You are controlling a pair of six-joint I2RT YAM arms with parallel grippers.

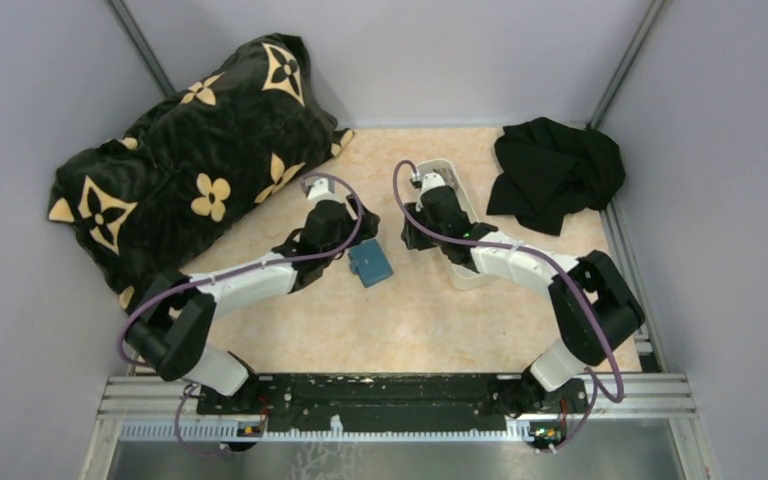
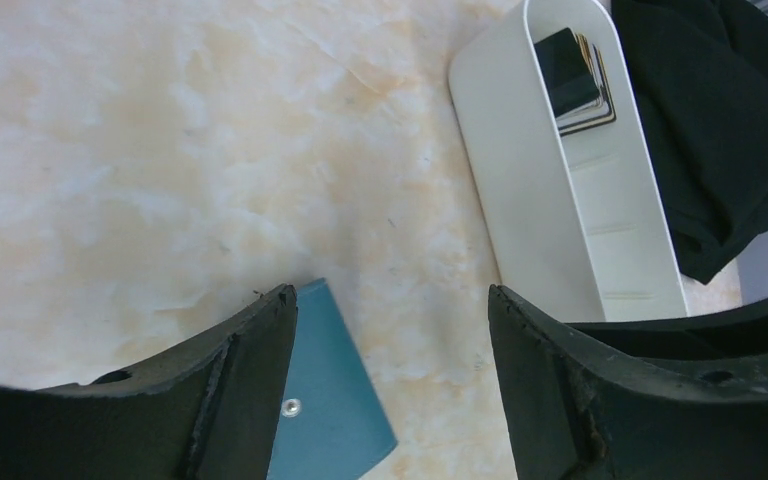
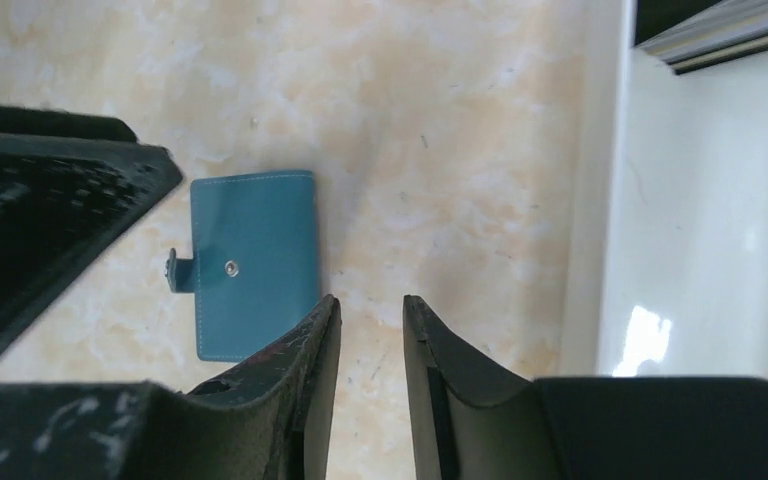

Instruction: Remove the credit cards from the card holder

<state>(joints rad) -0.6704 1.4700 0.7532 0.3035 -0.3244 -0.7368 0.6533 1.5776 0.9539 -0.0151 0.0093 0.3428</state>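
White tray [image 2: 500, 150] holding credit cards [image 2: 575, 75], card holder [image 3: 255, 260] closed

The flat teal-blue card holder [image 2: 335, 410] is half hidden behind the left pincer [image 2: 390, 300] and cut by that wrist view's edge, while the right arm [image 1: 520, 262] covers most of the long white plastic tray [image 1: 454, 166].

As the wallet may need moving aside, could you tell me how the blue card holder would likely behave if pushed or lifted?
The card holder lies flat and thin on the smooth table, so a push would probably slide it rather than tip it. Its snap tab sticks out sideways, seemingly unfastened, so it may flop open when lifted.
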